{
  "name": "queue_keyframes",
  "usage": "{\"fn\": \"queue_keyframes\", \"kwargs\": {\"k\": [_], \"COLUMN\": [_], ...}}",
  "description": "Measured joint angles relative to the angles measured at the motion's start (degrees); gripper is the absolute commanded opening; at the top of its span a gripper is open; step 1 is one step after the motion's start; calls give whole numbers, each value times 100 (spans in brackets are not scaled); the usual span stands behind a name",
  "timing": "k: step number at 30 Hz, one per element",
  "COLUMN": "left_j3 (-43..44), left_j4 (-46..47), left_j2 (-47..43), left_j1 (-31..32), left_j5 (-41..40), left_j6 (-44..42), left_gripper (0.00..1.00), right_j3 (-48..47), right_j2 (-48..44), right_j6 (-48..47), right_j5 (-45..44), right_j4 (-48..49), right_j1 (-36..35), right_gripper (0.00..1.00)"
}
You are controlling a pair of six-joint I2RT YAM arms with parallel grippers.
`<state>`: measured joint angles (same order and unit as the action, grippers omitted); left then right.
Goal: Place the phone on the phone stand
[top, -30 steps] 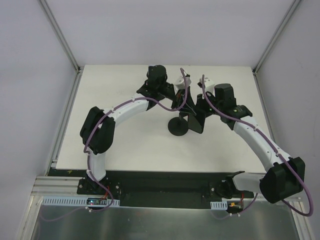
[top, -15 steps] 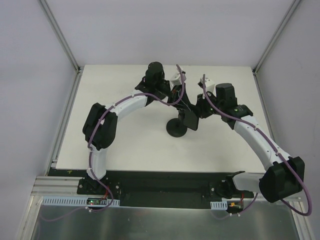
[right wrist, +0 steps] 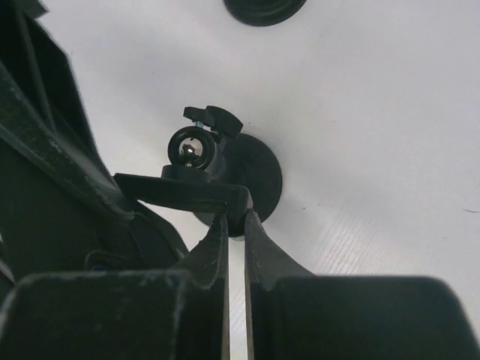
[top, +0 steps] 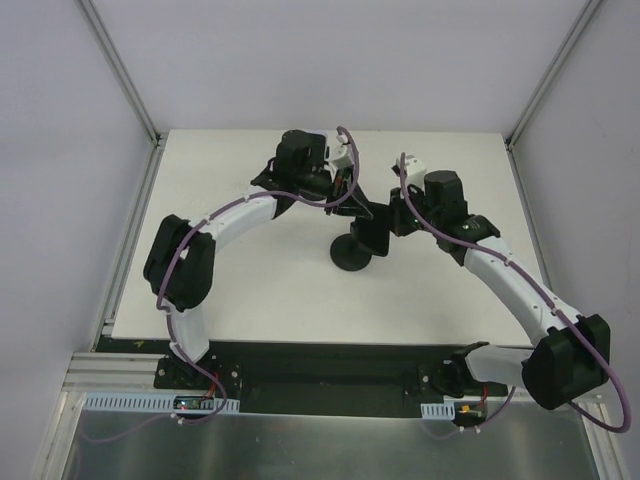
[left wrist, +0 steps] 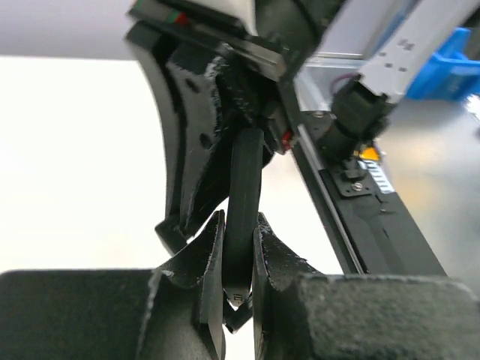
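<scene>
both arms meet over the middle of the white table [top: 250, 290], so close that the right arm's black housing fills the view just beyond the left gripper [left wrist: 240, 251], and a purple cable [top: 230, 205] loops along each arm. straight below the right gripper [right wrist: 235, 225] stands the phone stand [right wrist: 255, 176], a round black foot with a knob [right wrist: 193, 148] and a small wing screw [right wrist: 214, 116] at its head. a second dark round shape [right wrist: 262, 7] lies farther out from that gripper, cut off by the frame edge. the phone [left wrist: 244, 187] is up off the table between the two grippers, a thin black slab seen edge-on. the left fingers are clamped on one end of it. the right fingers, almost together, pinch the stand's holder just above the stand's head. whether the phone touches the stand i cannot tell.
</scene>
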<state>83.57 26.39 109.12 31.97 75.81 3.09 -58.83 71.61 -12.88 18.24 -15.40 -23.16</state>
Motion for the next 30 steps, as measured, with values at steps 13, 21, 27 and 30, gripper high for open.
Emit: {"fn": "queue_keyframes", "kwargs": {"k": [13,21,27,30], "left_j3": [-1510,-2031,-2037,-2000], "left_j4": [-1182,-400,389,796], "left_j2": [-1764,-2000,-1720,-1405], "left_j1": [470,1231,1582,1436], "left_j5": [-4513,-6428,-8118,-9117], "left_j6": [-758,-236,-149,-201], "left_gripper": [0,0,0,0], "right_j3": [490,758,1167,1073], "right_j2": [-162,-162,-485,-531], "right_j6": [1051,1882,2730,3056], "right_j5": [-4715,-6649,-7453,-7473], "right_j4": [824,863,1237,1593], "right_j1": [-2002,-2754,-3790,-4601], "right_gripper": [0,0,0,0]}}
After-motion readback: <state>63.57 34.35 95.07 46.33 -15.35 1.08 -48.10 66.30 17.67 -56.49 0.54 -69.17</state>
